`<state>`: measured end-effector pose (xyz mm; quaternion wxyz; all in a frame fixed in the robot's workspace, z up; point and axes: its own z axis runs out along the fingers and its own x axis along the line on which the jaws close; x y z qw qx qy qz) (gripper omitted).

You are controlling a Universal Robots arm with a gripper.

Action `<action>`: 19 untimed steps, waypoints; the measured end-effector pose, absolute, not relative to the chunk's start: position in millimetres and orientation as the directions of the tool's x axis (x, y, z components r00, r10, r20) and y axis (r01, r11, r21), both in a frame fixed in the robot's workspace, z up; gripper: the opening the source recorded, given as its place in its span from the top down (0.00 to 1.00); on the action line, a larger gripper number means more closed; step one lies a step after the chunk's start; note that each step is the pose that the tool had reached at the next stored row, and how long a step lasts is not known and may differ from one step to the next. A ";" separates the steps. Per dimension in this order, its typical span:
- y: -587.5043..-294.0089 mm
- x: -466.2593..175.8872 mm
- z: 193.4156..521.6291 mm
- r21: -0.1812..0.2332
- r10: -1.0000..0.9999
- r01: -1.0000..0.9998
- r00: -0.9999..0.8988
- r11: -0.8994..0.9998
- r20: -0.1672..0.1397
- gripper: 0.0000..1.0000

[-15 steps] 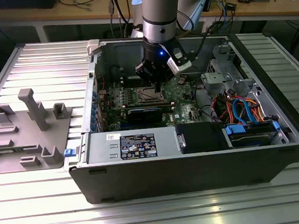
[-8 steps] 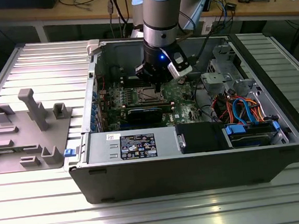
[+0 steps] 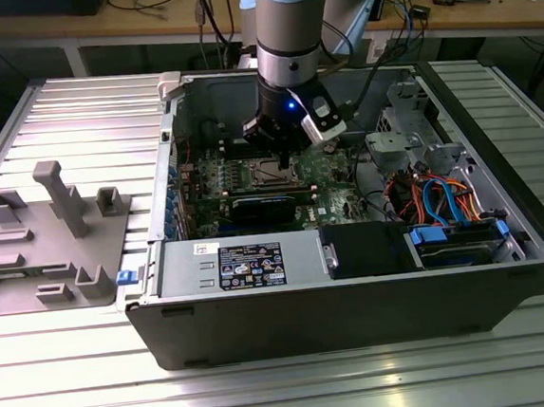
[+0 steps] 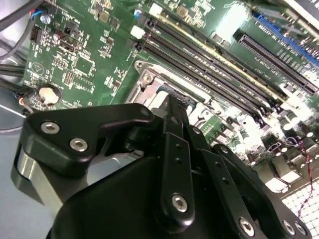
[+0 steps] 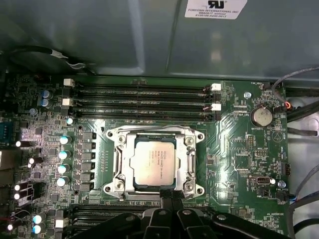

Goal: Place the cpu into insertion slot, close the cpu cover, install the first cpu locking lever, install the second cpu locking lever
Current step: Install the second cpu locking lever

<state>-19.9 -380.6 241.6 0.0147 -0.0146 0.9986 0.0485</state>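
The cpu, a silvery square chip, lies flat in the insertion slot on the green board. The cpu cover, a silver frame plate, lies down around the chip. My gripper is shut, and its two black fingertips touch at the middle of one edge of the socket frame. In the second wrist view the same fingertips meet just over the socket's metal frame. In the exterior view the gripper hangs low inside the open computer case, over the socket. I cannot make out a locking lever between the fingers.
Long black memory slots run beside the socket, with another row under the gripper. A coin battery and rows of capacitors stand nearby. The case walls ring the board. Cables and drive bays lie at the exterior view's right, a grey fixture at its left.
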 end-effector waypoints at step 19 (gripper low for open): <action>-400.9 -42.4 240.0 0.107 -0.027 -0.031 -0.999 0.994 -0.031 0.89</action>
